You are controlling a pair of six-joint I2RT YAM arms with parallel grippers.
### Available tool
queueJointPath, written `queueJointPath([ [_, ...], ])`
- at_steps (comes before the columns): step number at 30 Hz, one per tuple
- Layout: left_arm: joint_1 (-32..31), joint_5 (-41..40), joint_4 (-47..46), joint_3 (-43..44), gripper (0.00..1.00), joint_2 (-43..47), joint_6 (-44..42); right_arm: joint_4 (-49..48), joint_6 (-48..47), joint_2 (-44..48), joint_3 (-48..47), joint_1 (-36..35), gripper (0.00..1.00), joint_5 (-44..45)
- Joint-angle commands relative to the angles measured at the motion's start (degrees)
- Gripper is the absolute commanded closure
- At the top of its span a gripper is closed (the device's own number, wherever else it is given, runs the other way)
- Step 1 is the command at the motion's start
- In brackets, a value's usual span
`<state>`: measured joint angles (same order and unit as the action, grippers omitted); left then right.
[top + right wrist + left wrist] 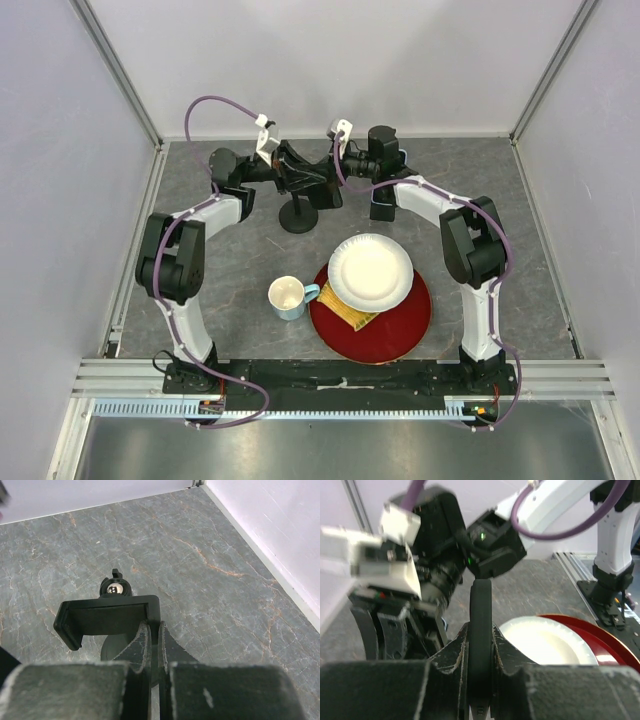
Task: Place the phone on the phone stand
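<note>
Grey, veined tabletop (500, 200) is enclosed by plain white walls, and both arms are stretched to its far middle, where the phone stand (298, 215) is set.

The left gripper (480, 630) is clamped on the phone (480, 600), a thin black slab seen edge-on between the two fingers (451, 655) and rising upright out of them. The phone is thus held off the table, at the upper part of the stand and on its right side as seen from above. Whether it touches the stand cannot be told.

The right gripper (154, 630) is closed, its fingers pressed together on the right-hand wall of the stand's black cradle (107, 616), a shallow bracket with raised ends. A shiny ball joint (116, 587) is seen just behind the cradle. The round black base (298, 224) of the stand rests on the table directly below.

Closer to the arm bases than the stand, and to its right, a white plate (370, 270) is laid on a larger red plate (405, 325). A yellow item (355, 316) is partly tucked under the near left edge of the white plate; what it is cannot be made out. A pale mug (287, 296) is stood almost straight in front of the stand, just beside the red plate's left rim, with its handle turned toward the plates.
</note>
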<state>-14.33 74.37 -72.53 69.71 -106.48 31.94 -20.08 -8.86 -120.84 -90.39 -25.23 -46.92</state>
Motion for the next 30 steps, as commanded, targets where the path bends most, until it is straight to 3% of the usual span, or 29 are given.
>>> queueJointPath([
  [1,-0.1,3.2,-18.5,2.4,0.98,-1.9,0.6,3.9,-0.5,-0.8,-2.6,-0.5,1.0,-5.2],
  [12,-0.5,-0.4,-17.6,0.1,0.98,-4.3,-9.8,5.6,-0.1,-1.9,-3.9,0.0,1.0,-7.9],
  [17,-1.6,-5.4,-17.6,-2.9,0.98,-4.8,-20.1,5.7,0.5,-2.5,-4.7,0.0,1.0,-9.0],
  [30,-0.7,0.9,-18.9,3.7,0.98,-7.6,-16.0,7.5,-0.7,-2.8,-5.8,0.4,1.0,-9.9],
])
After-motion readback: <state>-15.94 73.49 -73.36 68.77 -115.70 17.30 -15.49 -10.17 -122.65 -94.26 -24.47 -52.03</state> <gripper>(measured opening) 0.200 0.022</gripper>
